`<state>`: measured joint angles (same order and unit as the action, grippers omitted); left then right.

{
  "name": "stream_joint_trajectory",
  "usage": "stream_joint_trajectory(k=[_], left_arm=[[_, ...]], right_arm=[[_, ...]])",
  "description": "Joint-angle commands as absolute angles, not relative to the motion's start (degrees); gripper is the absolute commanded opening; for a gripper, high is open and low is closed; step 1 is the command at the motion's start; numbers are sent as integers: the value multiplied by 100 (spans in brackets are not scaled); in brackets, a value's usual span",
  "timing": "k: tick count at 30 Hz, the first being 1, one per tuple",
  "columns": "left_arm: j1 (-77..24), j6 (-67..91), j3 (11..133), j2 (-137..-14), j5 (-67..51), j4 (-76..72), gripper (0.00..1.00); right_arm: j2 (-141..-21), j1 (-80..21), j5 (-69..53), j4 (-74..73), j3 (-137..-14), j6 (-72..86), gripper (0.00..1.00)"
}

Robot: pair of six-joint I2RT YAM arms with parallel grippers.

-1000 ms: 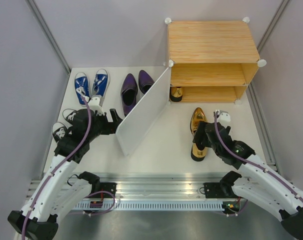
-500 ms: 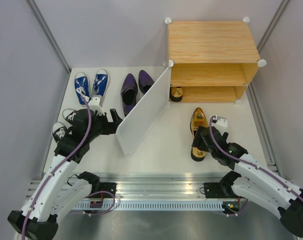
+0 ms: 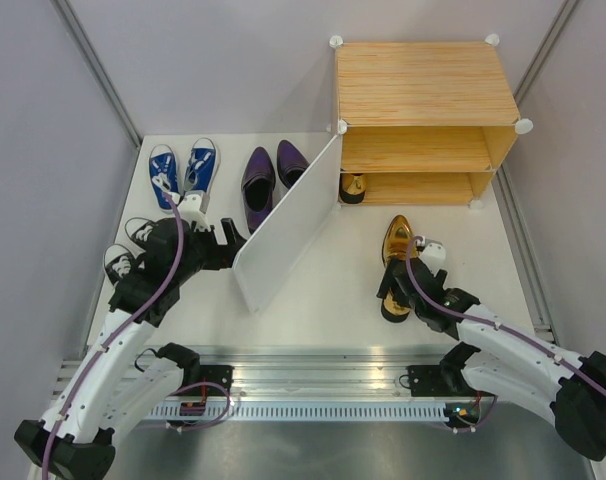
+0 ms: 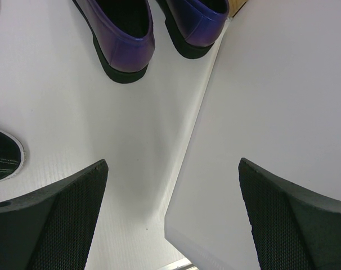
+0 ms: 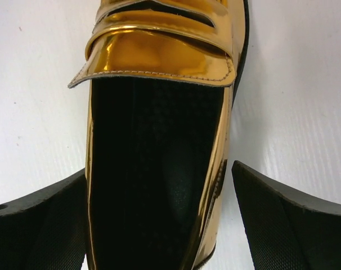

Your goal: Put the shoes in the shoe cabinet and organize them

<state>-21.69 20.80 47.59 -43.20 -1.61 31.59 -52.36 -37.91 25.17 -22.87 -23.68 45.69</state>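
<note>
Right wrist view: right jaws spread wide, straddling the open heel end of the gold shoe (image 5: pixel 159 140), which lies flat on the tabletop (image 5: pixel 30 84). Left jaws are also spread; the cabinet's white door panel (image 4: pixel 283 101) has its corner between them, with the purple dress shoes (image 4: pixel 125 34) just beyond.

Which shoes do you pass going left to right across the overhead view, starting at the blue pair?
Blue sneakers → purple shoes → shelved gold shoe → loose gold shoe.
</note>
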Motion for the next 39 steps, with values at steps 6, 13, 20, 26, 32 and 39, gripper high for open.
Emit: stream_joint_trajectory(k=[6,13,20,26,32,39], left_arm=[[-2232,1907,4772,-4324,-176,3041,99],[-2241,1898,4772,-4280,-167,3050,99],[-2276,1898,4772,-4280,-141,3050,99],[-2276,1890,4772,-4271,-141,3050,99],[-2285,1890,4772,-4280,-149,3050,99],[-2285,1890,4772,-4254,-123,3050,99]], right_arm=[[-5098,-3806,2944,-1767,-2083,4702,98],[-5264,-3806,2927,-1740,-2030,4816,97],[-6231,-3806,2979,-1828,-2355,4895,89],[-6328,-3823,3120,-1969,-2408,4975,80],[-6162,-3815,2901,-2013,-2434,4817,44],[-4995,-3806,2935,-2030,-2426,4387,1]])
